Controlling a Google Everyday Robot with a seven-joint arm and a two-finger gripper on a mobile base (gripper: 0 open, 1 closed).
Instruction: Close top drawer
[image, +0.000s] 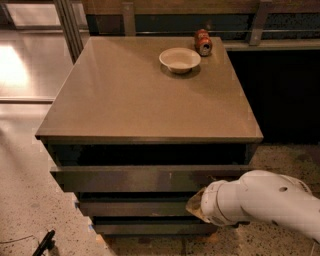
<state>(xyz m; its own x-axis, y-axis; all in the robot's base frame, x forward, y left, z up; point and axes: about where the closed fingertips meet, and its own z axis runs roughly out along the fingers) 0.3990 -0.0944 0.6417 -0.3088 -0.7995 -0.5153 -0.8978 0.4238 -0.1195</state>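
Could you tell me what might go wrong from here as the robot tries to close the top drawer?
The gripper sits at the right, mostly level with the second drawer front, below the top drawer; a push might land on the wrong front.
Pushing at the right end may skew and jam the wide drawer.
A hard shut could jolt the bowl and can.
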